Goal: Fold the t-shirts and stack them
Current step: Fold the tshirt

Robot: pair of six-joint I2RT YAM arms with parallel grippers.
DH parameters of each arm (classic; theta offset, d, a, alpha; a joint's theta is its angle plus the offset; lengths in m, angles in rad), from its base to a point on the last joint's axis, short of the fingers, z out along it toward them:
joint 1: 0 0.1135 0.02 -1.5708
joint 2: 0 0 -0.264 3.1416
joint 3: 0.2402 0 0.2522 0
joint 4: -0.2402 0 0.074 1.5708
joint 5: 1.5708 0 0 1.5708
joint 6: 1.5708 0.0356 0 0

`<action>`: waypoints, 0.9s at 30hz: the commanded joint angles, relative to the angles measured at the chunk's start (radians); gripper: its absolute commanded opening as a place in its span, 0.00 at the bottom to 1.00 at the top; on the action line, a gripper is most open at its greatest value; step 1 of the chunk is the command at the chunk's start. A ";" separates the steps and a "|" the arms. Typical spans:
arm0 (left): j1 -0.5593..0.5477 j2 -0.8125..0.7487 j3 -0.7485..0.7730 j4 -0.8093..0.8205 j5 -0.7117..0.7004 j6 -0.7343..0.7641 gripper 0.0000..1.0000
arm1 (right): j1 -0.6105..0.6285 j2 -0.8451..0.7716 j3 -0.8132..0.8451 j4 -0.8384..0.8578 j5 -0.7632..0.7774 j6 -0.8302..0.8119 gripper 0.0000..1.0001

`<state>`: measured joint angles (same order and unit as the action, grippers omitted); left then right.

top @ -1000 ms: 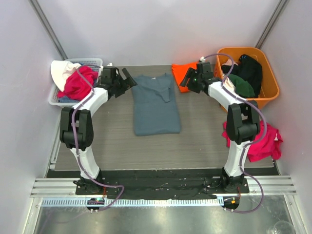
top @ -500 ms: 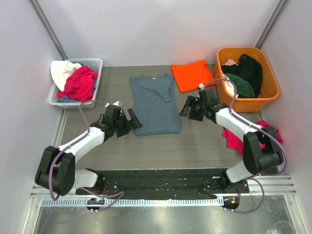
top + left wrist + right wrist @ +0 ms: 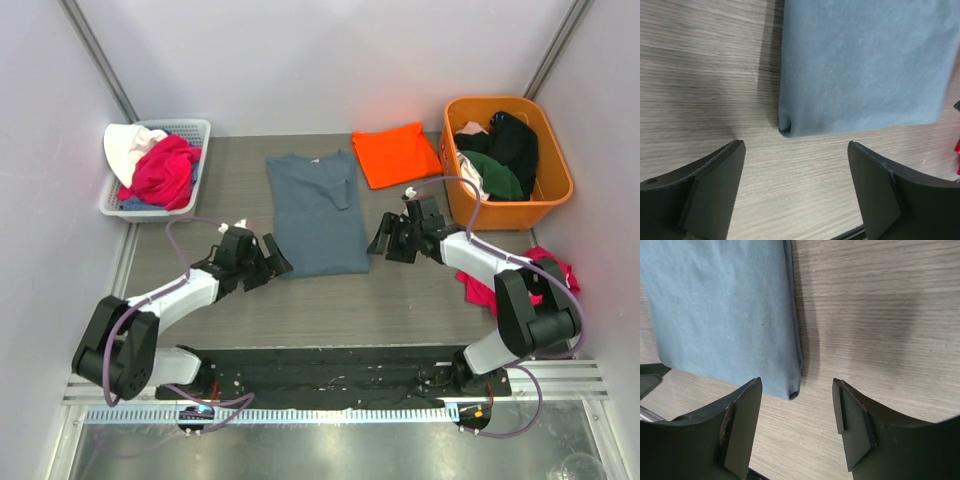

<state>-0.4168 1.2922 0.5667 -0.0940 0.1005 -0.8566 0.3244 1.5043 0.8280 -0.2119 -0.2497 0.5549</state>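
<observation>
The slate blue-grey t-shirt [image 3: 318, 212] lies flat on the table, folded into a long strip, collar at the far end. The folded orange t-shirt [image 3: 397, 153] lies apart from it at the back right. My left gripper [image 3: 270, 258] sits low at the blue shirt's near left corner, open. In the left wrist view that corner of the shirt [image 3: 865, 65] lies just ahead of the open left gripper [image 3: 795, 167], bare table between its fingers. My right gripper [image 3: 383, 237] is open at the near right corner. The shirt [image 3: 720, 315] tip lies just ahead of the right gripper [image 3: 797, 407].
A white basket [image 3: 193, 127] with red and white clothes stands at the back left. An orange tub [image 3: 553, 183] of dark clothes stands at the back right. A magenta garment [image 3: 545, 285] lies at the right table edge. A black rail [image 3: 330, 362] runs along the near edge.
Both arms have swung from the shirt's far end down to its near corners. In the last half second they edged closer to those corners, and the shirt has not moved.
</observation>
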 commanded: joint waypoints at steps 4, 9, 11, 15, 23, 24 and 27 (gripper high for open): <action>-0.043 0.120 0.067 0.117 -0.013 -0.007 0.68 | 0.010 0.051 0.028 0.057 -0.023 -0.004 0.66; -0.046 0.154 0.076 0.138 -0.012 -0.002 0.47 | 0.016 0.069 0.037 0.063 -0.029 -0.004 0.66; -0.047 0.160 0.078 0.139 -0.008 -0.001 0.43 | 0.022 0.080 0.039 0.063 -0.031 -0.004 0.66; -0.047 0.154 0.070 0.139 -0.008 0.004 0.35 | 0.033 0.080 0.036 0.062 -0.034 -0.001 0.66; -0.047 0.144 0.055 0.139 -0.013 0.001 0.15 | 0.050 0.114 0.014 0.108 -0.063 0.031 0.66; -0.047 0.142 0.053 0.139 -0.016 0.002 0.14 | 0.054 0.117 0.013 0.111 -0.065 0.034 0.65; -0.047 0.142 0.055 0.134 -0.018 -0.001 0.13 | 0.061 0.126 0.014 0.117 -0.068 0.040 0.63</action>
<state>-0.4591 1.4536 0.6151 0.0010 0.0971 -0.8574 0.3725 1.6222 0.8288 -0.1432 -0.2958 0.5732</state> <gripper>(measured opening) 0.133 0.642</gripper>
